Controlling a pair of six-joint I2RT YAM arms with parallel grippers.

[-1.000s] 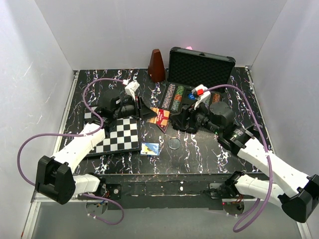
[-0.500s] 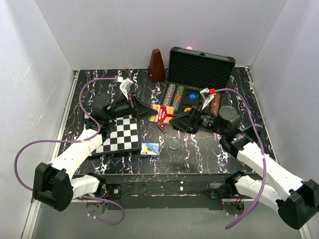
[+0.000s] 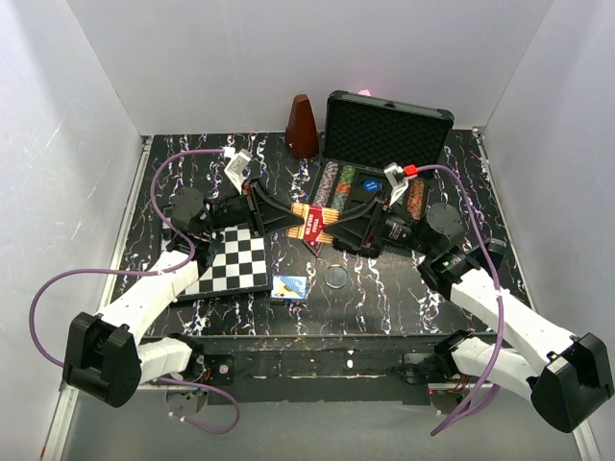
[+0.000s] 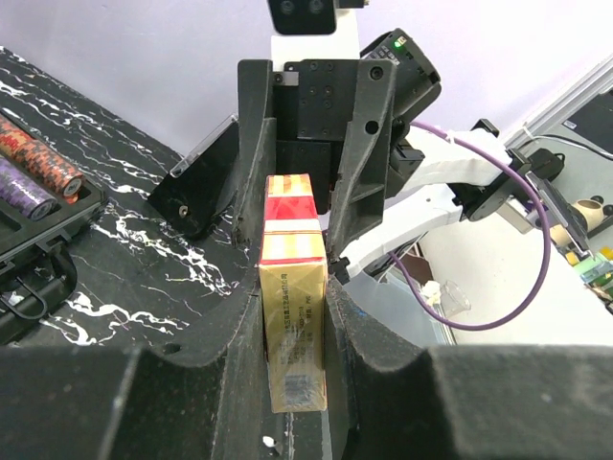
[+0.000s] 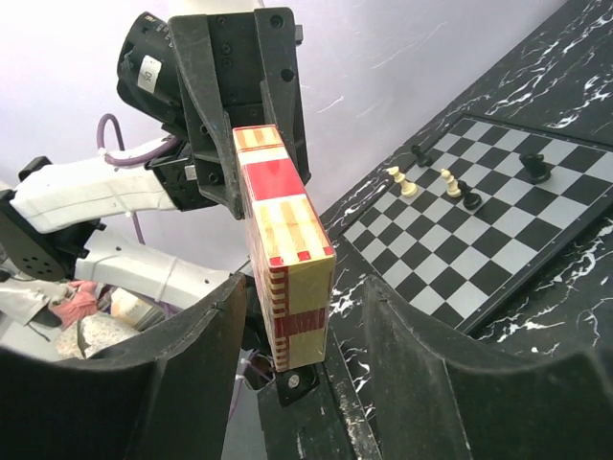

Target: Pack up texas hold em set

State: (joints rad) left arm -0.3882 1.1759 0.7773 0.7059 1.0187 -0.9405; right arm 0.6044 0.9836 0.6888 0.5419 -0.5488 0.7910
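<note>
Right gripper (image 3: 331, 232) reached leftward, straddling card box (image 3: 312, 222)

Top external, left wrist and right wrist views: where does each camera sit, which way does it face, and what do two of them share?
Top external: above and behind the arms, looking down on the table; left arm and right arm both show.
Left wrist: on the left arm, facing the right arm; its own left fingers grip the card box.
Right wrist: on the right arm, facing the left arm and chessboard; its own right fingers flank the box.
Shared: both wrist views show the card box.
</note>
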